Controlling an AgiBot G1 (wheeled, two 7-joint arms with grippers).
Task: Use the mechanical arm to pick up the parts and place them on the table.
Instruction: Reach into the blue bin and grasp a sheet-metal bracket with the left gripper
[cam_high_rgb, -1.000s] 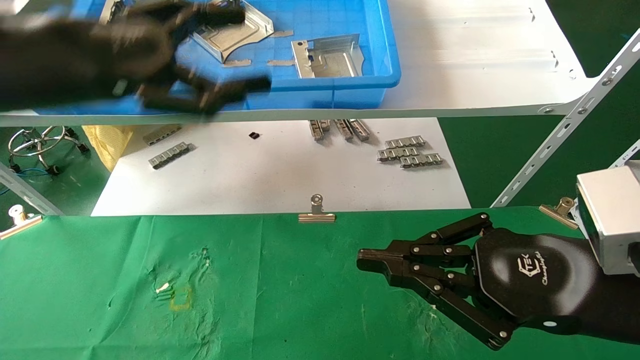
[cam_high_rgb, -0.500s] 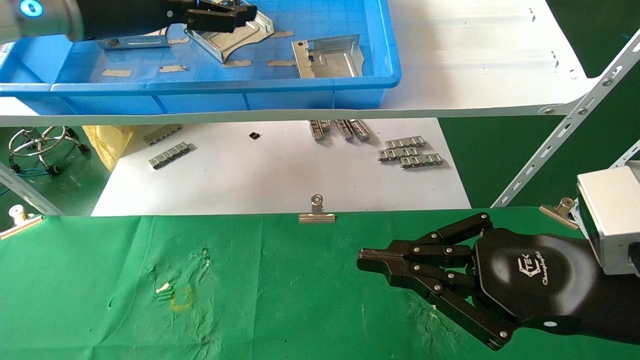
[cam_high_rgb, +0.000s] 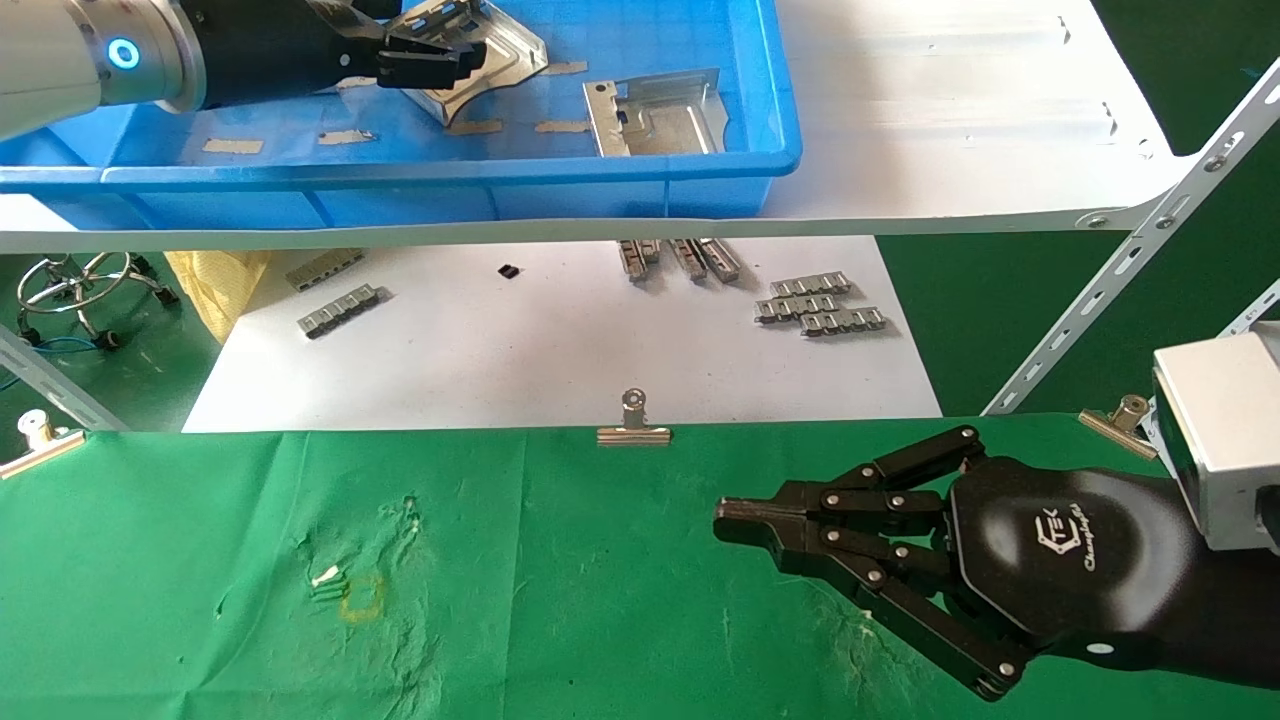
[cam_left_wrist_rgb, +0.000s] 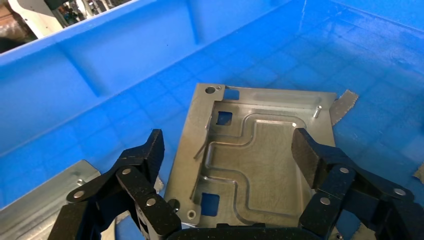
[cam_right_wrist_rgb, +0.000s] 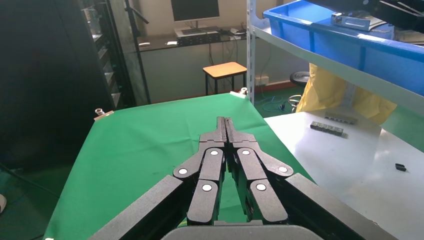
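The left pincer (cam_left_wrist_rgb: 227, 150) hangs spread wide over a silvery stamped plate (cam_left_wrist_rgb: 255, 160) lying flat on the floor of the blue bin (cam_left_wrist_rgb: 125, 65), one fingertip (cam_left_wrist_rgb: 152, 147) either side. A second plate (cam_left_wrist_rgb: 45, 202) lies beside it.

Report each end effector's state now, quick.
Left end effector: open, straddling a part in the blue bin, not gripping.
Right end effector: shut, empty, over the table.

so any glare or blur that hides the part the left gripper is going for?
Head view: left gripper sharp, no smear; it covers one side of the part, and the white shelf beside the bin is washed out. Left wrist view: part is evenly lit with soft sheen, its channels and holes readable between the open fingers.
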